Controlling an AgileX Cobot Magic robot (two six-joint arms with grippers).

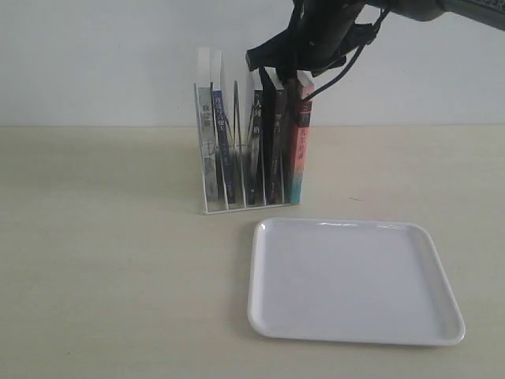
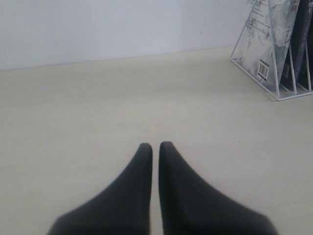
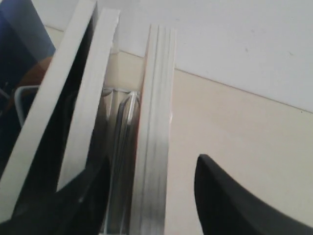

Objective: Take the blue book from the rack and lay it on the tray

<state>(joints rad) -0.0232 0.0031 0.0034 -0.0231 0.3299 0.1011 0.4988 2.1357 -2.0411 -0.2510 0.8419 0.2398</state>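
The blue book point(image 1: 222, 130) stands in the rack point(image 1: 237, 208), near its left end. The right claw point(image 1: 286, 79) hangs open around books farther right. I think it should slide across, then pinch the blue one's top.

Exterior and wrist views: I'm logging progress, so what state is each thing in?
rack: upright, holding several books.
blue book: standing in the rack, ungrasped.
tray: flat, nothing on it.
left gripper: fingers shut, holding nothing.
right gripper: fingers open, astride a book at the rack's right end.
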